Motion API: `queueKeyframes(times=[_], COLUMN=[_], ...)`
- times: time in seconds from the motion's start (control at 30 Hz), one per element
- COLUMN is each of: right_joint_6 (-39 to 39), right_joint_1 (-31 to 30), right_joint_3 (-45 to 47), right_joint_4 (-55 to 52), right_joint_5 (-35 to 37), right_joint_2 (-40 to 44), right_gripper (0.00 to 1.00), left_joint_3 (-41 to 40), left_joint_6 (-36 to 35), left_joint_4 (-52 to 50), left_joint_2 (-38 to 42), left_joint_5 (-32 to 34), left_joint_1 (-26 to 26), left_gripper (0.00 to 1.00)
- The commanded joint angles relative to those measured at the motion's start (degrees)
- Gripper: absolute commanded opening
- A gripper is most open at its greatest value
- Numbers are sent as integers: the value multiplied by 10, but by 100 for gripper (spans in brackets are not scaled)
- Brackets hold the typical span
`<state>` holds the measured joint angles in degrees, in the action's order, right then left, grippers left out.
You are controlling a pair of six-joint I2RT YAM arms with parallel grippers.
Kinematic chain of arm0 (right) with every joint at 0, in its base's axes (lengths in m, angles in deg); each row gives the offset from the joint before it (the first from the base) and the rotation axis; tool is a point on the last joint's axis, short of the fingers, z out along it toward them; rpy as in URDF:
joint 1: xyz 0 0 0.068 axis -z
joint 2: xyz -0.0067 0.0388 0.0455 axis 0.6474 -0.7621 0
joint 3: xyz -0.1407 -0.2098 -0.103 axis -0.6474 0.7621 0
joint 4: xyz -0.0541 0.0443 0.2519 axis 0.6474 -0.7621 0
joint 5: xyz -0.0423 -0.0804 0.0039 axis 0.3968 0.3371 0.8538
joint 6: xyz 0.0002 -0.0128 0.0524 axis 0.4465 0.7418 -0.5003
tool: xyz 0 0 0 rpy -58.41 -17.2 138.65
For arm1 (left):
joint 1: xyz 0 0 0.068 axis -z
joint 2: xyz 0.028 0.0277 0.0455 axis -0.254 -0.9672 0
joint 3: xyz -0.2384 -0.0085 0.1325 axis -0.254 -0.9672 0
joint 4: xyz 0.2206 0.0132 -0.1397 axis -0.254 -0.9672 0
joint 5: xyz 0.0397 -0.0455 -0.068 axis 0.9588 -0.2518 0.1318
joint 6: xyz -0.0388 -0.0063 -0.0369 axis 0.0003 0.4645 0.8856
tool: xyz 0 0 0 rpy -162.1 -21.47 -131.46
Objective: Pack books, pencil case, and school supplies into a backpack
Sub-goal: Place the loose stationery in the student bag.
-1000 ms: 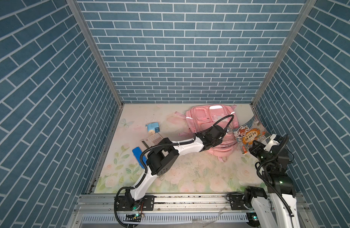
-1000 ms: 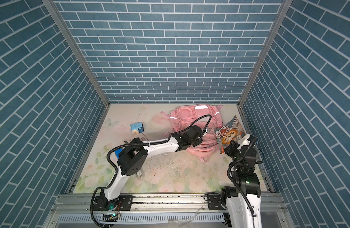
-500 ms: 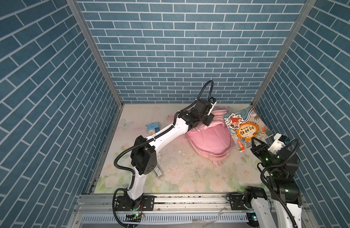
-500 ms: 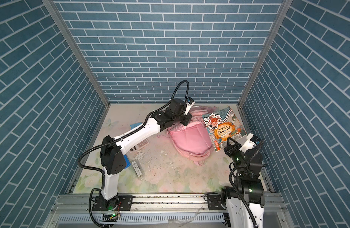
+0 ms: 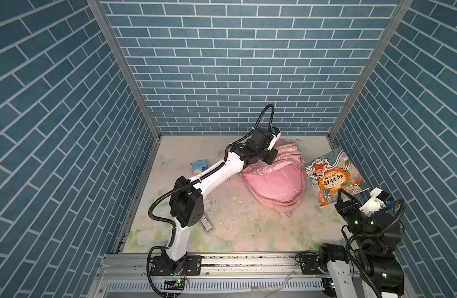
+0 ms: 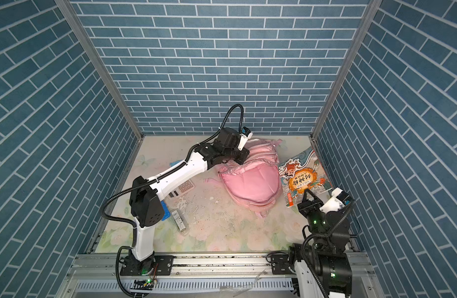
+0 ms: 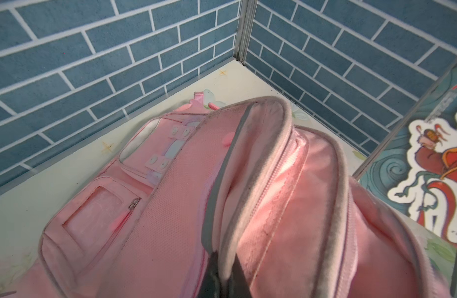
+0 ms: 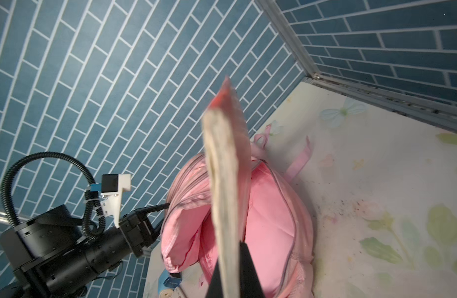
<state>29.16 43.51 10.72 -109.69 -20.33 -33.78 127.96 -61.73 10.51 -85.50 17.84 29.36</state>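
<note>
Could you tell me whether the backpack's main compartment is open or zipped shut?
Open: the left gripper holds the backpack flap up, exposing pink lining.

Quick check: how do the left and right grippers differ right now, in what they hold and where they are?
The left gripper pinches the backpack by its rim, holding the mouth open; the right gripper clamps the book by one edge. The left gripper is reached far out from its base; the right gripper sits close to its own. Shared: both are shut on a load.
</note>
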Motion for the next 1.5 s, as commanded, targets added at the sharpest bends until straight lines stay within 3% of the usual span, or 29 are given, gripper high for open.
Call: queueKeyframes(times=[0.0,0.17,0.37,0.5,0.7,0.87,1.0,1.3,1.47], right_joint_6=[0,-57,-192,-224,-272,-303,-265,-264,-252], right_joint_1=[-1,-2,-1,-1,-28,-96,-139,-148,-149], right_joint_3=[-13,47,197,246,315,361,323,250,176], right_joint_4=[-12,23,226,330,503,708,809,920,894], right_joint_5=[39,-43,-189,-200,-225,-186,-198,-226,-279], right_joint_2=[28,29,52,49,-35,-175,-325,-571,-689], right_gripper=[0,0,0,0,0,0,0,0,1], left_joint_3=[0,3,-23,-35,-56,-53,-48,-80,-123], left_joint_6=[36,85,124,152,207,226,230,303,342], left_joint_4=[50,57,104,127,169,186,189,240,269], left_joint_2=[30,29,49,60,67,68,66,86,114], left_joint_5=[-32,-56,-93,-98,-102,-102,-103,-81,-40], left_joint_1=[-14,-22,-9,7,17,19,19,17,25], left_gripper=[0,0,0,0,0,0,0,0,0])
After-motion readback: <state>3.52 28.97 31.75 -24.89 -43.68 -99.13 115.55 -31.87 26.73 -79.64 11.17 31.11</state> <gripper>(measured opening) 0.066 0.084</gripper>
